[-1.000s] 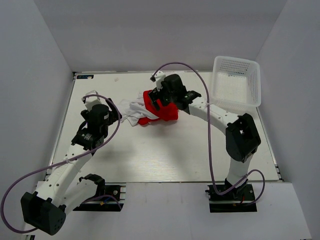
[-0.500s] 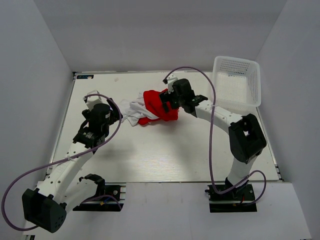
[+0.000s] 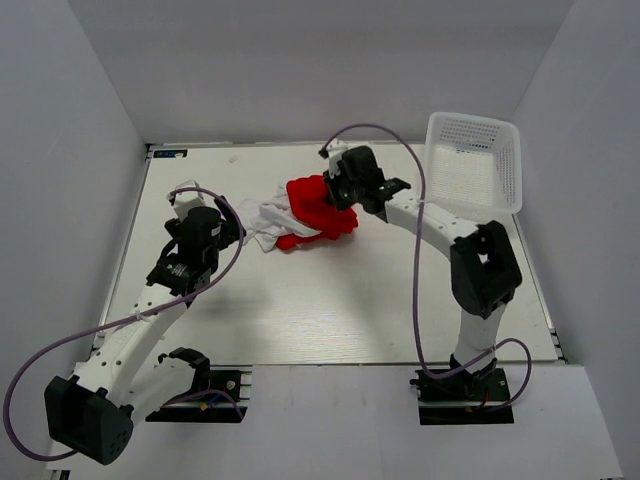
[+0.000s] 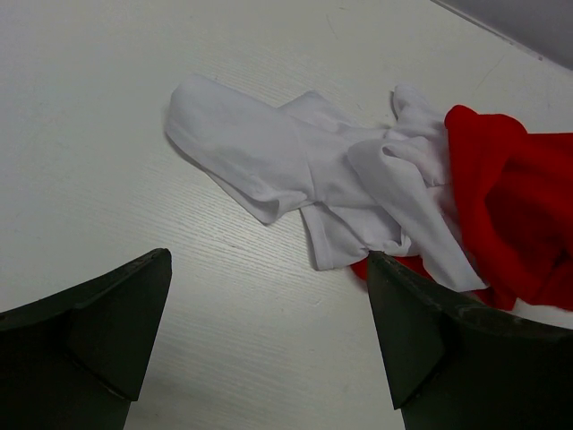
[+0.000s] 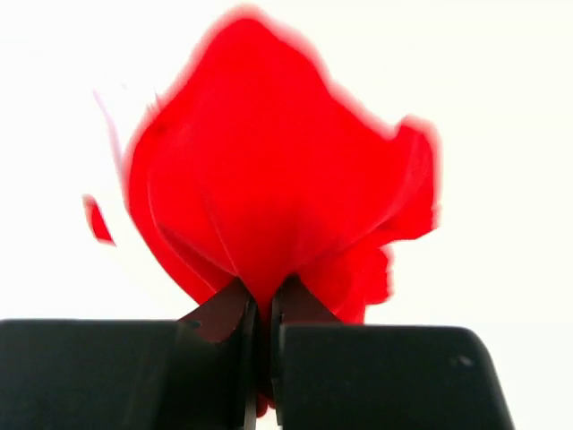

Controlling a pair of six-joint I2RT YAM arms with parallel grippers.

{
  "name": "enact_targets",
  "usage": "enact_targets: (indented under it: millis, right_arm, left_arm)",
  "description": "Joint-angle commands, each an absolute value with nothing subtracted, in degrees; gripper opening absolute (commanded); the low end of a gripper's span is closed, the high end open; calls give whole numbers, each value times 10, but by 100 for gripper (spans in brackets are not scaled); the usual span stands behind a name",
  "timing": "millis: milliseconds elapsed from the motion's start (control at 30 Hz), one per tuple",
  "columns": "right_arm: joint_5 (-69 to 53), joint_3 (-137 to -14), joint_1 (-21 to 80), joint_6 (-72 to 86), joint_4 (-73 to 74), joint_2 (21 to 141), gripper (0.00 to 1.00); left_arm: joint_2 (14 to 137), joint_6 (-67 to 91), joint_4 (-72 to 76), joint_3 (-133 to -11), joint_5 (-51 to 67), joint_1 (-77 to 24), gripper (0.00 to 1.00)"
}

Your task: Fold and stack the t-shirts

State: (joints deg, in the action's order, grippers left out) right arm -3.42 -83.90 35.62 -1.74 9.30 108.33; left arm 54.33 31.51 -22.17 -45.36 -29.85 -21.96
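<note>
White surface (image 3: 300, 310) between grey walls (image 3: 90, 150); basket (image 3: 472, 165) far right. Red shirt (image 3: 318, 212) and white shirt (image 3: 262, 220) lie bunched, touching, mid-surface. Right pincer (image 5: 262, 305) pinches red cloth; left pincer (image 4: 267, 269) spread near the white shirt. Since 0.5 s ago, right pincer slightly farther back; left unmoved.

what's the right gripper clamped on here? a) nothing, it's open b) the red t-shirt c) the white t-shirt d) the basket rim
B: in the right wrist view the right gripper has its jaws nearly together, with a fold of the red t-shirt pinched between them.
</note>
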Motion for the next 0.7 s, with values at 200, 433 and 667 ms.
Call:
enact_targets:
  millis: [200,433,667]
  right_arm:
    - [41,-1038,353,-97,20,906,0]
    - [303,-1120,350,-199,-164,951,0]
    - [400,-1409,298,-417,-360,1126,0]
  left_arm:
    - [531,314,-208,-459,-286,-218,100]
    - [536,314,-208,-459,-286,-218,100]
    - [536,314,-214,-464,-286,-218,100]
